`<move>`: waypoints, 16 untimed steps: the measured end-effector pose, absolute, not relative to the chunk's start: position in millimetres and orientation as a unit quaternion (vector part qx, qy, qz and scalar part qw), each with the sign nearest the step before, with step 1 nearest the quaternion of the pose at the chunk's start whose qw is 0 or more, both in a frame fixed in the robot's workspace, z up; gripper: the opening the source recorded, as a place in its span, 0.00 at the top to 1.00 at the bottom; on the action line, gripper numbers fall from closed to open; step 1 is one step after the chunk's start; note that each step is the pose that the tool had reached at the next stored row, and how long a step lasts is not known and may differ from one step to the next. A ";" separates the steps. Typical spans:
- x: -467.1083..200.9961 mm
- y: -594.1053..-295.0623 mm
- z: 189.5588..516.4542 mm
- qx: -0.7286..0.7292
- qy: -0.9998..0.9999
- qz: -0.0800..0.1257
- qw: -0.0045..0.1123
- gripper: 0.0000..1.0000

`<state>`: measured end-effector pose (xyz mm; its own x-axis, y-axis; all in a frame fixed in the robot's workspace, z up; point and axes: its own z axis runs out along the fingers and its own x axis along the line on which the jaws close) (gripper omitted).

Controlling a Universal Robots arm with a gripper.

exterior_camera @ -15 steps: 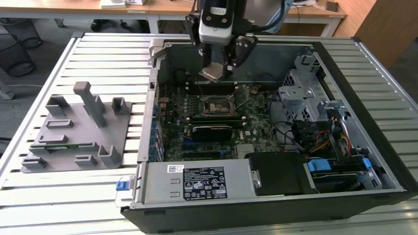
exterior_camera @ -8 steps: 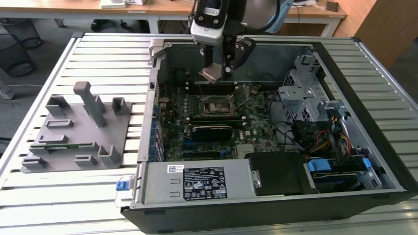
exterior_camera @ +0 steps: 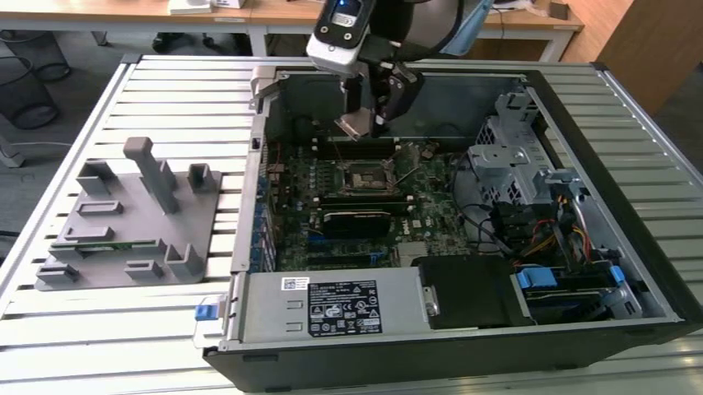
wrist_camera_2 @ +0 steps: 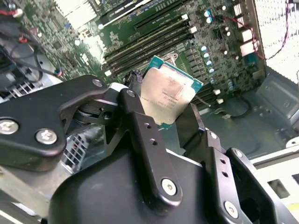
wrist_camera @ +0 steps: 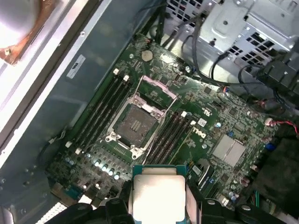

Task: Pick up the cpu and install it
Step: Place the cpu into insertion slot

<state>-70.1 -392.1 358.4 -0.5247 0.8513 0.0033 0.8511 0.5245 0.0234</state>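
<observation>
My gripper [exterior_camera: 371, 115] hangs inside the open computer case [exterior_camera: 615, 164], above the far part of the motherboard [exterior_camera: 423, 202]. It is shut on the cpu [exterior_camera: 354, 125], a small square chip with a silver-grey top and a green edge. Both wrist views show the cpu [wrist_camera_2: 167, 93] [wrist_camera: 158, 196] clamped by its sides between the two black fingers [wrist_camera_2: 135, 116]. The black cpu socket [wrist_camera: 135, 123] [exterior_camera: 363, 177] lies open below, its metal frame [wrist_camera: 158, 88] lifted, a little apart from the chip. Memory slots [wrist_camera: 100, 109] flank the socket.
A grey part holder [exterior_camera: 127, 218] with a green memory stick [exterior_camera: 110, 244] sits on the slatted table [exterior_camera: 165, 82] at the exterior view's left. Inside the case are a metal drive cage [exterior_camera: 516, 156], bundled cables [exterior_camera: 538, 234] and the power supply [exterior_camera: 329, 304].
</observation>
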 end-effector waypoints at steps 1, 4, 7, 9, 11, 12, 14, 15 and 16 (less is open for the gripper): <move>-70.1 -392.1 358.1 0.496 0.868 0.011 0.004 0.46; -70.1 -392.1 357.3 0.519 0.855 0.011 0.005 0.46; -70.1 -392.1 356.6 0.541 0.841 0.011 0.005 0.46; -70.1 -392.1 356.0 0.555 0.832 0.011 0.005 0.46; -70.1 -392.0 355.3 0.567 0.824 0.011 0.005 0.46; -70.1 -391.9 354.9 0.573 0.820 0.011 0.005 0.46; -70.2 -390.9 354.2 0.581 0.814 0.011 0.005 0.46; -70.2 -389.2 354.0 0.581 0.813 0.010 0.006 0.46; -70.1 -387.5 353.8 0.582 0.813 0.010 0.006 0.46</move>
<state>-70.1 -387.5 353.8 -0.3235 0.9462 0.0032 0.9460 0.3233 0.0234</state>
